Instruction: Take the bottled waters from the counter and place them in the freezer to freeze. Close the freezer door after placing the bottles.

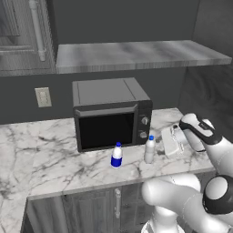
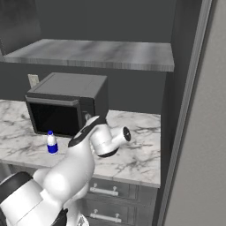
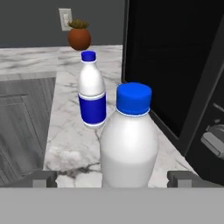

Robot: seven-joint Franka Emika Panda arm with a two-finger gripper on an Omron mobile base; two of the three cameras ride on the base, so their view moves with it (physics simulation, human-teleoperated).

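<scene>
Gripper (image 3: 112, 178) sits level with the plain bottle (image 3: 127, 140), jaws spread wide with the fingertips still short of the body, nothing held yet and no contact I can confirm. Plain bottle stands upright on the counter (image 1: 54, 159) near the front edge, just in front of the microwave (image 1: 111, 113), below its knobs. Label bottle (image 1: 117, 155) stands upright a little further along the same edge, apart from the first, not touching it. Both caps on. Handling guess: small rigid plastic, full of water so some weight for its size, smooth round wall so likely slippery, and narrow base so it tips easily if nudged sideways before the jaws close. Best hold is across the straight mid-body, below the shoulder, not the cap or the tapered neck. Bottle sits right of centre between the jaws in the hand view, so centre them before closing. Microwave front is close on one side; keep that finger off it. Small plant pot (image 3: 79, 37) and wall outlet (image 1: 43, 97) are well away. Freezing step not started, both bottles on the counter.
</scene>
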